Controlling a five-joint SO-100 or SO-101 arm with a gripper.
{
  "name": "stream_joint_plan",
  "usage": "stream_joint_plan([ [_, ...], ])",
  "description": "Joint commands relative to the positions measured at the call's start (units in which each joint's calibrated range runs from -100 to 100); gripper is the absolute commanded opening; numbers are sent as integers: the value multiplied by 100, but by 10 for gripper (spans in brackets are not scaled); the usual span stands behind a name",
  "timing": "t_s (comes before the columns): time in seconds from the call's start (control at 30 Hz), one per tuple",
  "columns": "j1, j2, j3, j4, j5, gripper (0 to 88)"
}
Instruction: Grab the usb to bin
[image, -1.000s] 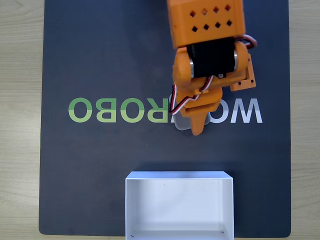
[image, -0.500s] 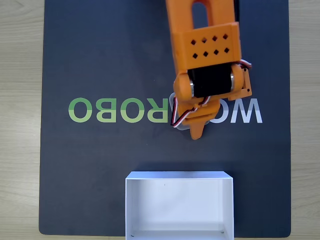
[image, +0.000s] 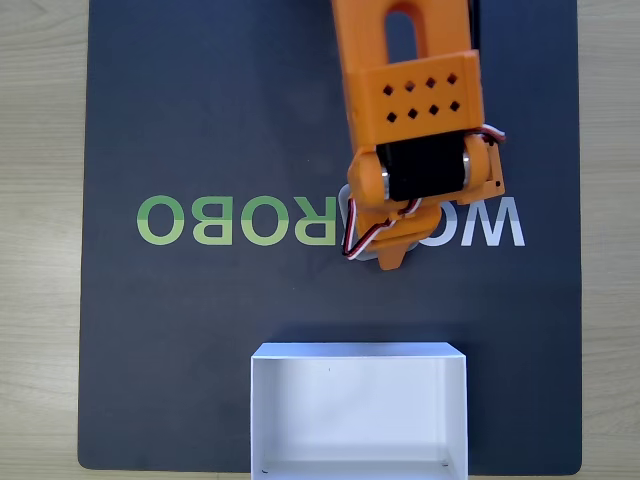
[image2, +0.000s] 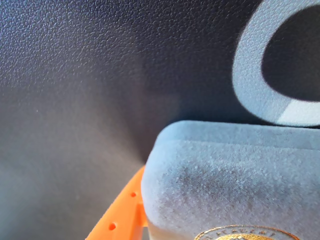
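The usb (image2: 235, 185) is a grey, soft-textured block with rounded edges; the wrist view shows it close up, flat on the dark mat, with the rim of a gold emblem at its top face's lower edge. In the fixed view only pale slivers of it (image: 366, 256) appear beneath the arm, on the printed lettering. The bin (image: 358, 352), a shallow white rectangular box, lies open at the mat's lower edge, well apart from the block.

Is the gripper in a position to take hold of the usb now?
Probably yes. In the wrist view the usb lies right against an orange finger, with bare mat around it. The gripper has closed, most likely on the usb.
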Motion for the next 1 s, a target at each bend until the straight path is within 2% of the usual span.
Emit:
stream_joint_plan([
  [0.0,59,-351,-140,75,-18,22],
  [0.23,118,-2174,-248,319,-29,10],
  [0.63,758,-5234,-140,284,-34,10],
  [0.83,842,-5413,-239,171,-39,10],
  [0.97,809,-4717,-293,-720,-39,10],
])
